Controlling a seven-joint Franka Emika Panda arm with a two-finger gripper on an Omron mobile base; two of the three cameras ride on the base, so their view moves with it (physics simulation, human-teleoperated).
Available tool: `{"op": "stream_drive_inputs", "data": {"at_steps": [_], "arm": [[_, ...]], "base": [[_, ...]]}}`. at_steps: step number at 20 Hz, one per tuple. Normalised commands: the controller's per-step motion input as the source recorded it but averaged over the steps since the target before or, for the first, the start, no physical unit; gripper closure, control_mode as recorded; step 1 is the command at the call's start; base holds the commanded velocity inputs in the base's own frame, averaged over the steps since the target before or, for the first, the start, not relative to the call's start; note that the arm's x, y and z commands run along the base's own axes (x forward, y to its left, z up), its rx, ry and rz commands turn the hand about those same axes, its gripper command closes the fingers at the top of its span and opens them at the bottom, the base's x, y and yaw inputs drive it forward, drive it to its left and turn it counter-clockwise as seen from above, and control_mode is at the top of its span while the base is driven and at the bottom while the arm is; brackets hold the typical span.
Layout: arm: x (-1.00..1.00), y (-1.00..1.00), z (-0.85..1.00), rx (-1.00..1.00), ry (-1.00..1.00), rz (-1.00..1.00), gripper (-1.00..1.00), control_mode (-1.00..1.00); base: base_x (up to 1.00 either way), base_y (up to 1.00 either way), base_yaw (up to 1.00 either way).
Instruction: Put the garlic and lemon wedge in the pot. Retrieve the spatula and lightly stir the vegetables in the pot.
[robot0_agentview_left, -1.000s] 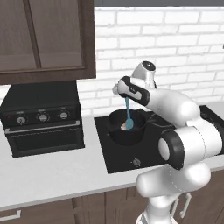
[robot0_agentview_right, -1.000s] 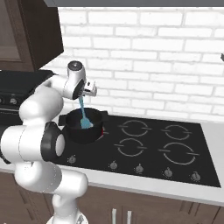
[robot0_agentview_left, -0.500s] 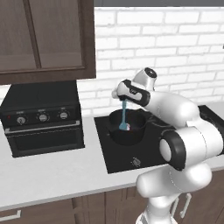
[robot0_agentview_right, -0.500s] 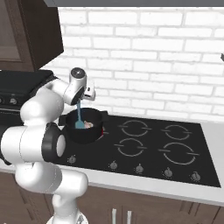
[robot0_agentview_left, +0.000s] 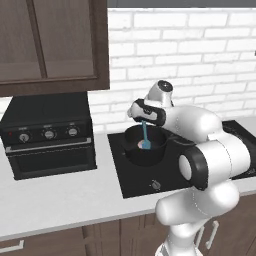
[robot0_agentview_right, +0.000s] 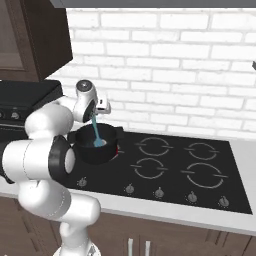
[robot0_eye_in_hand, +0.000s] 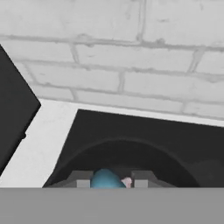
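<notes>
Spatula held upright in the pot at the hob's rear left corner.
The round black pot (robot0_agentview_left: 145, 145) is entered by the teal spatula (robot0_agentview_left: 145, 135), clamped by the gripper (robot0_agentview_left: 143, 119); a pale piece (robot0_eye_in_hand: 127, 182) beside the blade is seen from the hand view.
</notes>
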Motion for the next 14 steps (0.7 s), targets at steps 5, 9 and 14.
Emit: {"op": "stream_drive_inputs", "data": {"at_steps": [5, 9, 14], "arm": [[0.28, -0.01, -0.08, -0.05, -0.01, 0.41, 1.00, -1.00], [0.03, 0.00, -0.21, 0.00, 0.00, 0.54, 1.00, -1.00], [-0.61, 0.00, 0.01, -0.08, 0.06, 0.31, 1.00, -1.00]], "base": [[0.00, 0.00, 0.00], [0.00, 0.00, 0.00], [0.00, 0.00, 0.00]]}}
